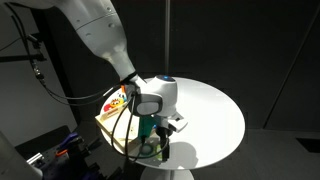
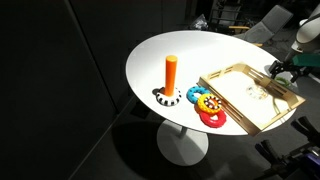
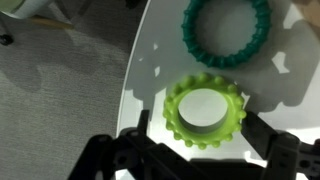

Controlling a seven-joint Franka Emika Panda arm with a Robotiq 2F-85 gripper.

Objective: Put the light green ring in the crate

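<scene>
The light green ring (image 3: 180,115) lies flat on the white table, close to the table's edge. My gripper (image 3: 196,121) is open over it, with one dark finger on each side of the ring. In the exterior views the gripper (image 1: 156,140) (image 2: 284,68) hangs low over the table beside the crate. The crate (image 2: 232,108) is a shallow light-wood tray; it also shows behind the arm in an exterior view (image 1: 107,120). The light green ring itself shows under the gripper in the exterior views.
A darker teal ring (image 3: 192,42) lies just beyond the light green one. A toy base with an orange peg (image 2: 170,75) and several coloured rings (image 2: 207,106) stand on the round white table (image 2: 180,45) beside the crate. Grey floor (image 3: 60,70) shows past the table edge.
</scene>
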